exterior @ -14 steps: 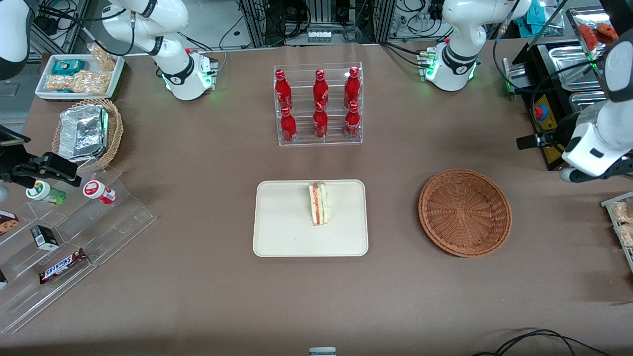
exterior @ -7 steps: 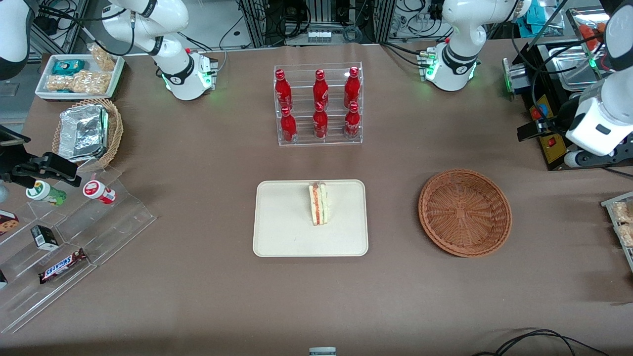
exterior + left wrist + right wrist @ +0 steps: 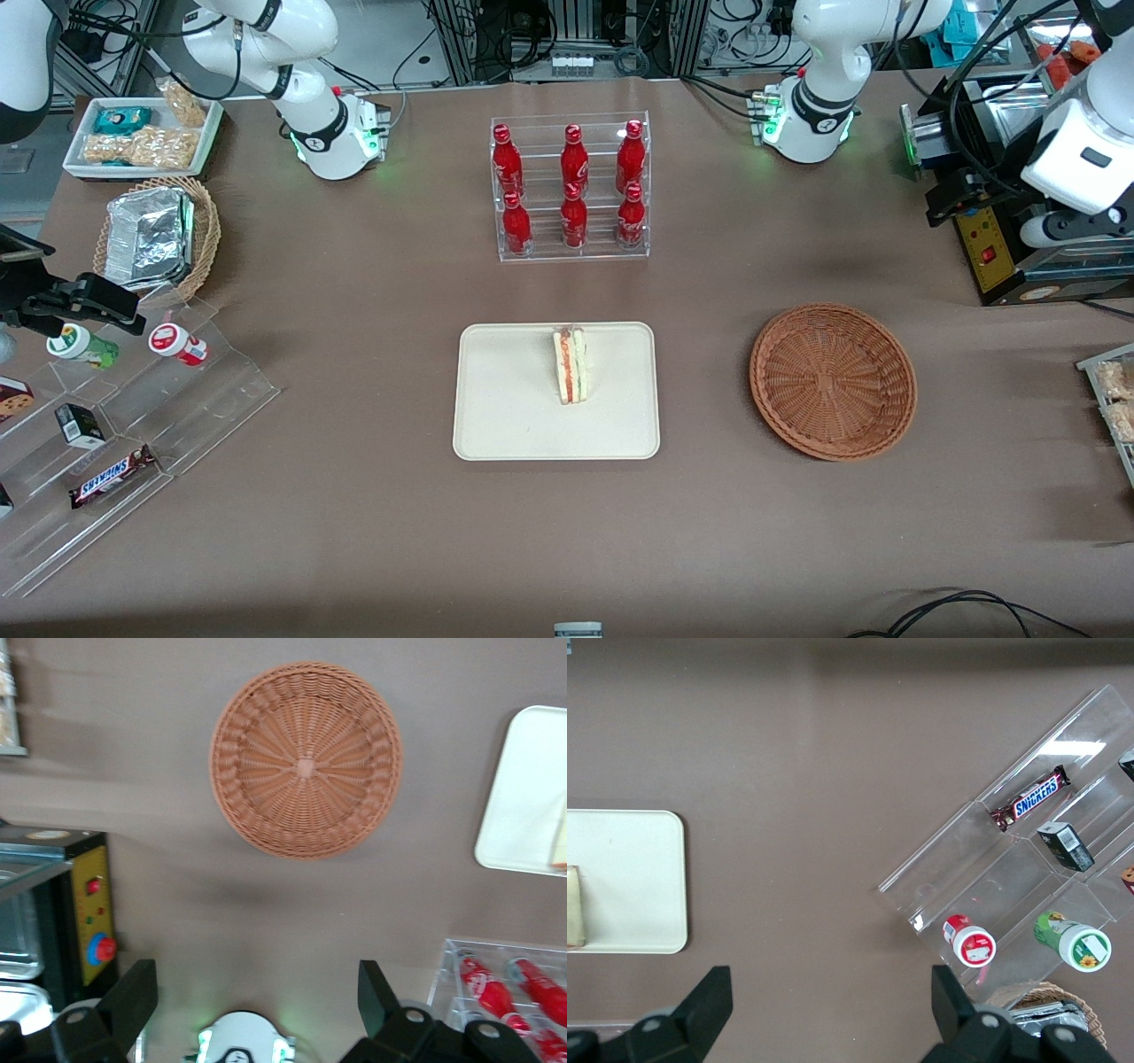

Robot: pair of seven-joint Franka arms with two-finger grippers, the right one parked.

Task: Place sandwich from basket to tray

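The triangular white-bread sandwich (image 3: 570, 365) with orange and green filling is standing on its edge on the flat cream rectangular plastic tray (image 3: 505, 416), well apart from the round reddish-brown woven wicker basket (image 3: 833, 381), which is sitting on the brown surface (image 3: 354, 514) toward the working arm's end. The left arm's gripper (image 3: 257, 1010) is hanging high beside the oven, its jaws spread wide and gripping nothing.

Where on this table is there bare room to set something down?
Bare cloth between the tray and the basket, and between the tray and the bottle rack. The sandwich takes the tray's middle. The snack shelves are crowded. The open hand hangs high beside the oven.
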